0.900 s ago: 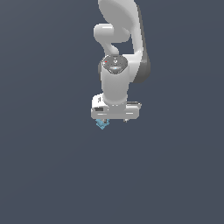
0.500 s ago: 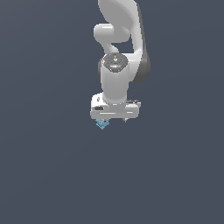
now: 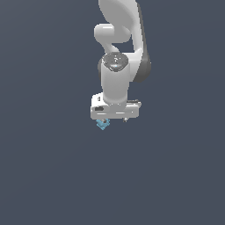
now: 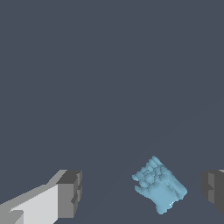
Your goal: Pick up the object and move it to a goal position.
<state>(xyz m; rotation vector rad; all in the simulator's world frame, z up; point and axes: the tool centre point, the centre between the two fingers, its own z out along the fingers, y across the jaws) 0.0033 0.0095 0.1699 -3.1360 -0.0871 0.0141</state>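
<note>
The object point(image 4: 159, 185) is a small light-blue blocky piece with ragged edges, lying on the dark grey floor. In the wrist view it sits between my two fingertips, nearer the dark pad point(image 4: 212, 188) than the other pad point(image 4: 70, 192), touching neither. My gripper point(image 4: 140, 192) is open around it. In the exterior view the white arm points straight down and the gripper point(image 3: 112, 119) hangs just above the object point(image 3: 103, 125), which peeks out under the hand toward the exterior view's left.
A flat dark grey floor point(image 3: 48, 167) surrounds the arm on every side. No goal marker shows in either view.
The gripper has shifted slightly up and left in the exterior view. The object has not moved.
</note>
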